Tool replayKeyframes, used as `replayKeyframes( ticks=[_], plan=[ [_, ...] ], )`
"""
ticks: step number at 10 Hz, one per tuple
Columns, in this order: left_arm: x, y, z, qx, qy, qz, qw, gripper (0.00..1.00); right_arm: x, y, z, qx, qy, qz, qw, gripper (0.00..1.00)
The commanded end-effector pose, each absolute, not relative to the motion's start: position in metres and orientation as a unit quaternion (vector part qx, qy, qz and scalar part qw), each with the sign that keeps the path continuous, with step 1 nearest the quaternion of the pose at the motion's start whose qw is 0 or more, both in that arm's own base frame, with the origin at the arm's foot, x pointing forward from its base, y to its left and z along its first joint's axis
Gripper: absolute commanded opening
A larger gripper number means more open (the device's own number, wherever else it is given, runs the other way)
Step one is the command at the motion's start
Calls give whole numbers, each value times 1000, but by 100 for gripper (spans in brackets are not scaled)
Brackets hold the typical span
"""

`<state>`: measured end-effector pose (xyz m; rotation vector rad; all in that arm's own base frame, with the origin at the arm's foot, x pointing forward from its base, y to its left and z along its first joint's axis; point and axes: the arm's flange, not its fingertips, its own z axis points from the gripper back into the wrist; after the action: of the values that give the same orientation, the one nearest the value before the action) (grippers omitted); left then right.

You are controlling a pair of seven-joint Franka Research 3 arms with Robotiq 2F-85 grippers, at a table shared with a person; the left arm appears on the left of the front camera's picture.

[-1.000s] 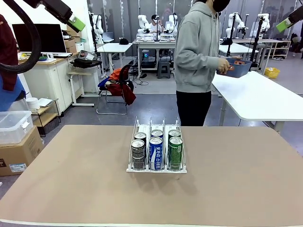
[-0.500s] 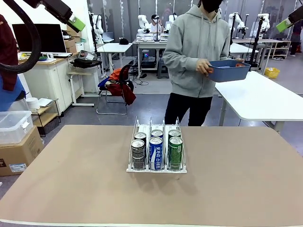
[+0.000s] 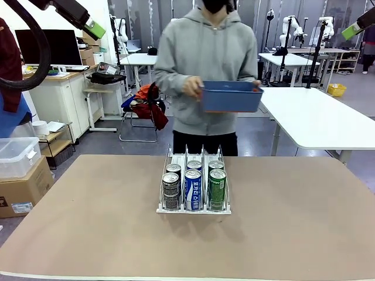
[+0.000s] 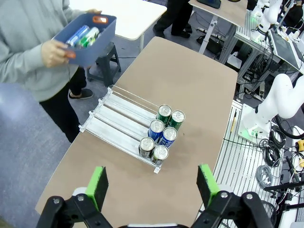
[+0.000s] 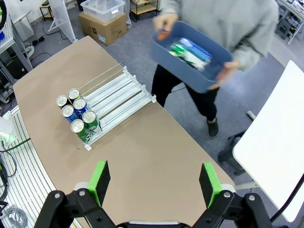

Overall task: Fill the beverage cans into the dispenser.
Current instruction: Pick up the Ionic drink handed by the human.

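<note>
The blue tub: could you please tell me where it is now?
Front view: the tub is held by the person at the table's far side, centre, above and behind the dispenser.

Bench point(image 3: 88, 222): matt brown top, smooth and board-like. Dispenser point(image 3: 193, 209): clear glossy plastic walls on a white plastic base. Beverage cans point(image 3: 193, 188): metal, with bright silver tops and shiny printed sides. Tub point(image 3: 231, 98) in the person's hands: blue plastic, smooth, low sheen. Hoodie point(image 3: 176, 58): soft grey cloth, matt. Left gripper point(image 4: 152, 185): black matt body, with green pads point(image 4: 97, 186) in a dull finish.
</note>
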<state>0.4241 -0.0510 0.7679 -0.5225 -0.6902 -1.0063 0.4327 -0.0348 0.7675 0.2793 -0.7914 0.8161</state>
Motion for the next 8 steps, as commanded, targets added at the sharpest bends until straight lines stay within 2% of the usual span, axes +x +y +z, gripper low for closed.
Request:
replayKeyframes(
  ticks=[1, 8],
  plan=[
    [423, -50, 768, -243, -320, -464, 789, 100, 432, -36, 767, 132, -374, 384, 834, 100],
    [423, -50, 768, -243, -320, -464, 789, 100, 432, -36, 767, 132, -374, 384, 834, 100]
  ],
)
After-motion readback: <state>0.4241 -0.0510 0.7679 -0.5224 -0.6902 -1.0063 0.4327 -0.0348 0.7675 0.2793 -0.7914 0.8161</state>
